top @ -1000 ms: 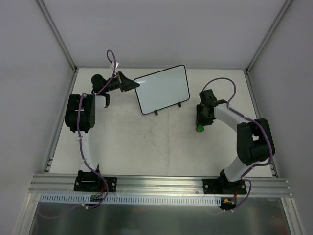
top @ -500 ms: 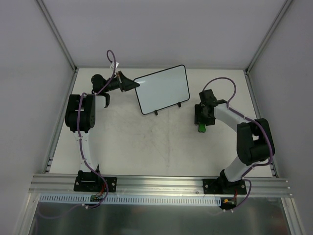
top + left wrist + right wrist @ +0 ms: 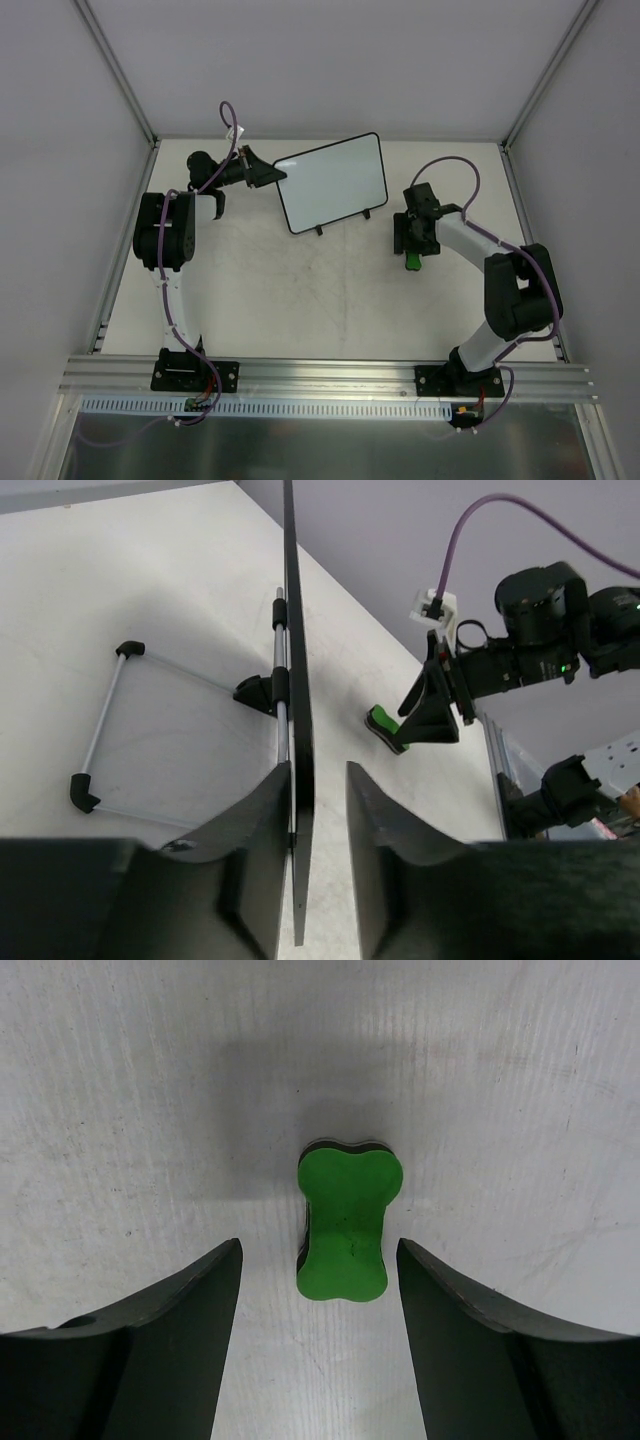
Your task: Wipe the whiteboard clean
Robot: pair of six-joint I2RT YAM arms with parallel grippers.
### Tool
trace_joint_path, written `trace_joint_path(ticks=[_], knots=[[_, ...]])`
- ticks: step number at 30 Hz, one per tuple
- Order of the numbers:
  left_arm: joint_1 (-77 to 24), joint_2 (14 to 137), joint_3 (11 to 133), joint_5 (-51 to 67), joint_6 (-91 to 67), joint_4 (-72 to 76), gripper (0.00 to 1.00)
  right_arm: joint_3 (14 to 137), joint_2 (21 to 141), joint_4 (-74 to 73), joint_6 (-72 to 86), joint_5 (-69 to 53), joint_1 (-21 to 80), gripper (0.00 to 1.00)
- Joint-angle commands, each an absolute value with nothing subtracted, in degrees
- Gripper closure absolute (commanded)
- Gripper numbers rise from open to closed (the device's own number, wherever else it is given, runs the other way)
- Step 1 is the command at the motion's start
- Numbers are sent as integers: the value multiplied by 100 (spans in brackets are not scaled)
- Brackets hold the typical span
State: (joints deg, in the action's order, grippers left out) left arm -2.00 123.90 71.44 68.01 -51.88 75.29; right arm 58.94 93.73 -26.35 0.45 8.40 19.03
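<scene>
The whiteboard (image 3: 335, 180) stands tilted on its two black feet at the back middle, and its face looks blank. My left gripper (image 3: 268, 176) is at its left edge. In the left wrist view the board's thin black edge (image 3: 297, 730) runs between my left gripper's (image 3: 318, 780) jaws, against the left finger, with a gap to the right finger. A green bone-shaped eraser (image 3: 410, 264) lies flat on the table to the right. My right gripper (image 3: 412, 250) hangs open just above it. In the right wrist view the eraser (image 3: 345, 1225) lies between my right gripper's (image 3: 320, 1252) spread fingertips, untouched.
The board's wire stand (image 3: 100, 730) with black end caps rests on the white table behind it. Grey walls and aluminium posts (image 3: 125, 80) close in the table on three sides. The right arm (image 3: 540, 620) shows in the left wrist view.
My right gripper has opened wider above the green eraser, which stays on the table. The left arm and the whiteboard have not moved.
</scene>
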Motion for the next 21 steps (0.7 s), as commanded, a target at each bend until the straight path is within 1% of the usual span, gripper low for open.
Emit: trace_joint_path(ticks=[1, 4, 12, 13, 14, 16, 17, 20, 21], knots=[[-264, 12401, 7330, 7075, -5309, 8499, 64, 6100, 9088, -2698, 88, 967, 1942, 33], [-264, 12384, 7330, 7066, -5326, 8517, 54, 6091, 9097, -2707, 97, 949, 1951, 33], [-211, 12340, 7295, 6961, -5317, 8525, 50, 6091, 9018, -2690, 88, 932, 1969, 33], [-141, 12279, 7269, 6935, -5309, 8499, 48, 6091, 9009, -2698, 105, 932, 1969, 33], [-97, 12244, 7251, 6908, -5309, 8490, 40, 6082, 8965, -2681, 105, 932, 1960, 33], [-35, 12130, 7190, 6882, -5282, 8482, 39, 6038, 8886, -2602, 123, 905, 1960, 33], [139, 12059, 7163, 6873, -5204, 8264, 33, 6012, 8781, -2567, 132, 870, 1969, 33], [385, 11664, 6874, 6698, -4852, 7885, 24, 5933, 8605, -2435, 158, 861, 2021, 33], [439, 11550, 6795, 6654, -4791, 7814, 17, 5915, 8474, -2374, 158, 896, 2048, 33]])
